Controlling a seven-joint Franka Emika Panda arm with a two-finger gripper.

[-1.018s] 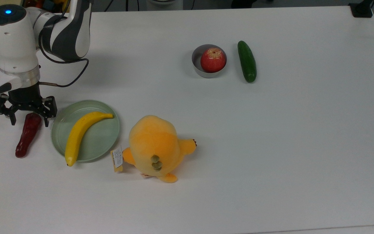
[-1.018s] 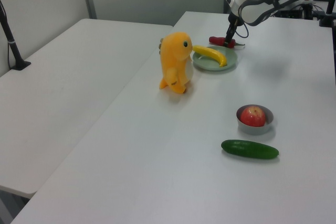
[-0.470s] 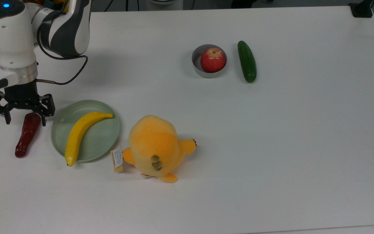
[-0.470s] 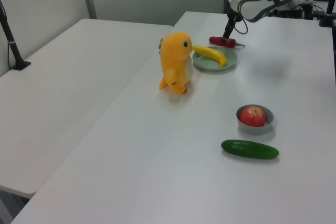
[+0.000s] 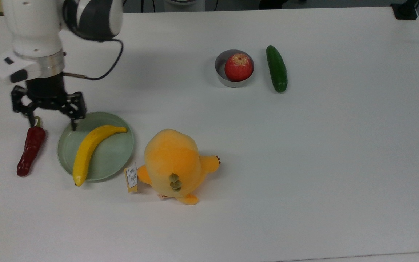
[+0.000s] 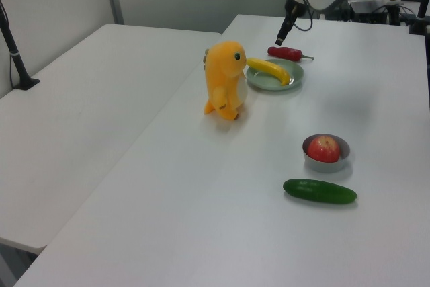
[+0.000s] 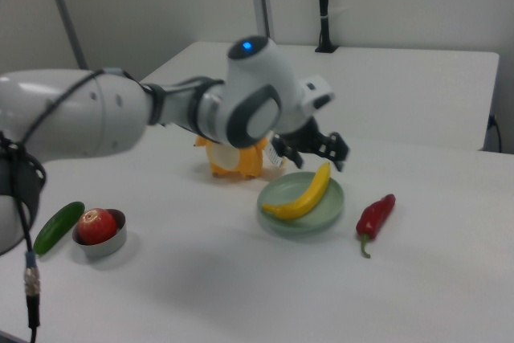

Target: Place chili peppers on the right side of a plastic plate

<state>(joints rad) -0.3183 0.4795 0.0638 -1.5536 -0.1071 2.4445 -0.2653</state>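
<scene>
- Jaws are spread wide open with nothing in them. The gripper [image 5: 51, 118] hangs above the table, and in the top view it sits over the gap between the chili pepper's stem end and the plate's rim.
- In the top view one fingertip [image 5: 32, 121] lines up just above the stem, the other over the plate edge. The left view puts the gripper [image 6: 283, 34] clearly up in the air, off the table.
- The chili pepper [image 5: 30, 151] is lying flat on the white table [image 5: 304, 163], just beside the plastic plate [image 5: 116, 154], on the top view's left of it. In the right view it's on the plate's right, stem pointing toward the camera [image 7: 375, 216].
- A banana [image 5: 91, 150] lies across the plate, one tip poking out over the rim.
- An orange plush toy [image 5: 175, 165] stands close to the plate on the top view's right.
- Well apart from all that: a small metal bowl [image 5: 222, 74] with a red apple [image 5: 238, 67] in it, and a cucumber [image 5: 276, 68] just beside it.
</scene>
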